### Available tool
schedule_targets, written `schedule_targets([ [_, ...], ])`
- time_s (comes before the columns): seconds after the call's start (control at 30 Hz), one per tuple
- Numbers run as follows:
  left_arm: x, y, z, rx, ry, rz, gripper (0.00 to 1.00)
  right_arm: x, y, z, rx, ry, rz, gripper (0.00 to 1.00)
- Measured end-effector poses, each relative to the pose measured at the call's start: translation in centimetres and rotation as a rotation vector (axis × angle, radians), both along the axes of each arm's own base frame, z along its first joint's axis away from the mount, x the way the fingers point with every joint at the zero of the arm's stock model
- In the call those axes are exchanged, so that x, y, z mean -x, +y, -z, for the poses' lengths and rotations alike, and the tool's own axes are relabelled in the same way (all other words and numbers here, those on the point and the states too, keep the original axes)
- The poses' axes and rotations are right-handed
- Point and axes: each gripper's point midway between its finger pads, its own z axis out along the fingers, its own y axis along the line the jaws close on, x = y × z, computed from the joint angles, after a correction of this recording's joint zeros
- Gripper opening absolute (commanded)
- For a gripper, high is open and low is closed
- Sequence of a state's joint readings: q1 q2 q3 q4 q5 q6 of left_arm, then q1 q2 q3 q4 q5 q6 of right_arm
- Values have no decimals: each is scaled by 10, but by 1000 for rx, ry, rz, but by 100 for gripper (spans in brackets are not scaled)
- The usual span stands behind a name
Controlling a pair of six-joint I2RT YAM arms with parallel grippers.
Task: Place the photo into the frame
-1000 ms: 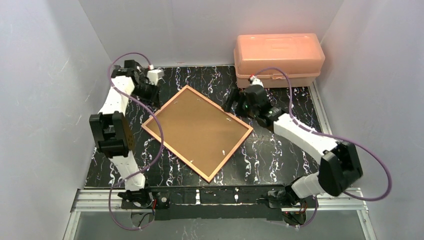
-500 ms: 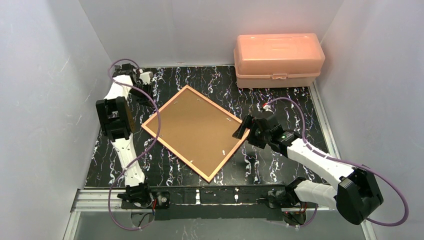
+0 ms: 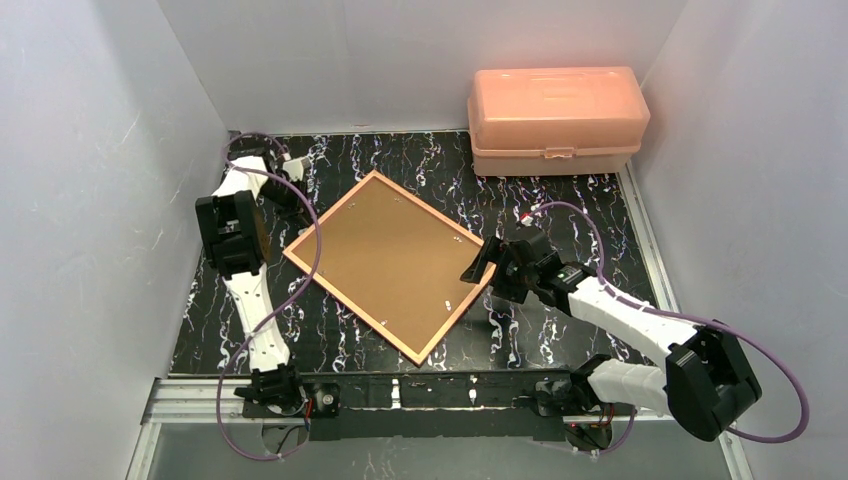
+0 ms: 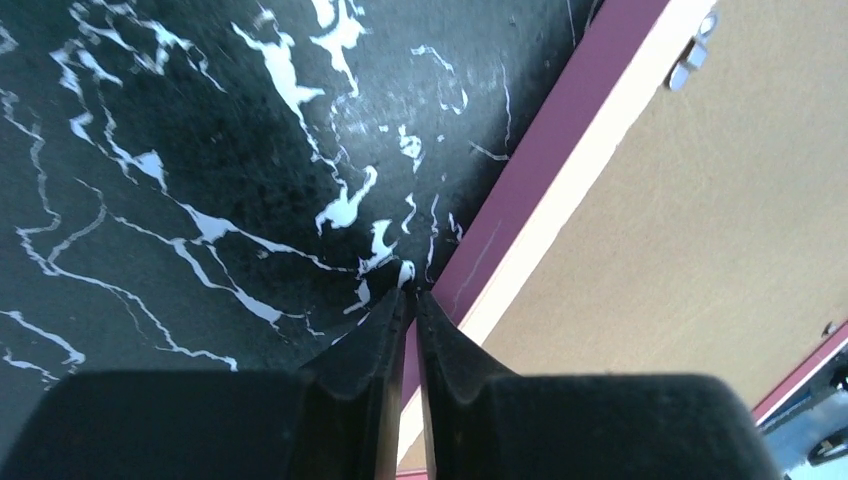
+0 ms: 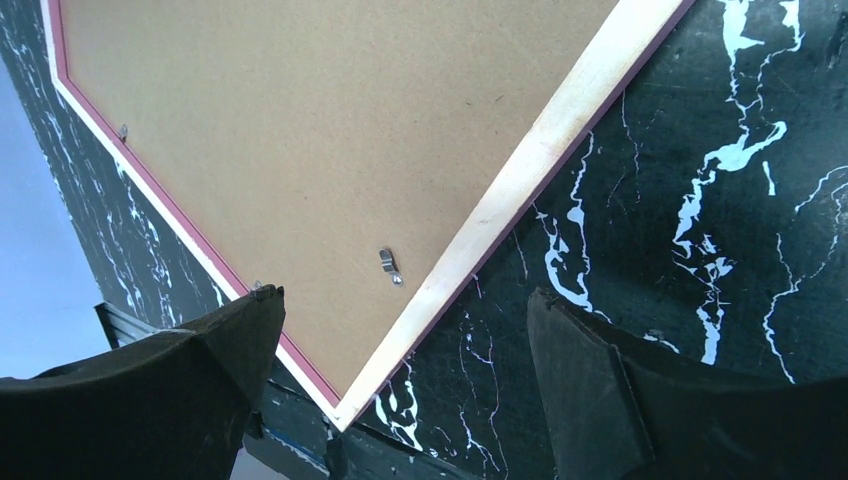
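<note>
Top external: thin rectangular pink-and-tan frame (image 4: 540,150) lies back-up and skewed in the middle of the black marbled bench (image 3: 430,150), brown backing board (image 3: 395,260) in it; photo not visible anywhere. Left pincer (image 4: 412,290) is closed on nothing, tips (image 4: 380,330) at the rim facing the bench's left edge; right pincer (image 5: 405,298) gapes wide over the corner nearest the right edge. Risk: closed tips shove the frame sideways, or the right clips its corner.
</note>
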State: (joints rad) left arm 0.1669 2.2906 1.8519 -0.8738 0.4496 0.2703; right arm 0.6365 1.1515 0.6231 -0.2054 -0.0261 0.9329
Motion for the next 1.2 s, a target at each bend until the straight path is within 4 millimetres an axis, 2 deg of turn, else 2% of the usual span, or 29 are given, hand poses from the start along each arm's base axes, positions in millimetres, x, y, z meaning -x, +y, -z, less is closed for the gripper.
schedule_targets([
  [0.1,6,-2,0,20,0,6,3,0,1,3,0,11,2,99],
  [0.2,21,-7,0,46,12,16,3,-2,0,3,1,11,8,99],
  [0.53,108,-31,2,139,154,77,3,-27,-32,13,19,37,110,99],
  [0.67,130,-35,2,152,183,89,3,-26,-41,17,48,50,123,99],
  [0.77,135,-35,1,150,182,94,3,-20,-50,20,95,67,131,99],
  [0.97,132,-36,-4,151,166,94,5,-14,-64,18,138,63,154,99],
  [1.07,118,-35,-14,151,128,86,6,-11,-66,24,132,67,161,99],
  [1.2,88,-35,-28,154,54,80,11,-1,-65,40,116,109,163,99],
])
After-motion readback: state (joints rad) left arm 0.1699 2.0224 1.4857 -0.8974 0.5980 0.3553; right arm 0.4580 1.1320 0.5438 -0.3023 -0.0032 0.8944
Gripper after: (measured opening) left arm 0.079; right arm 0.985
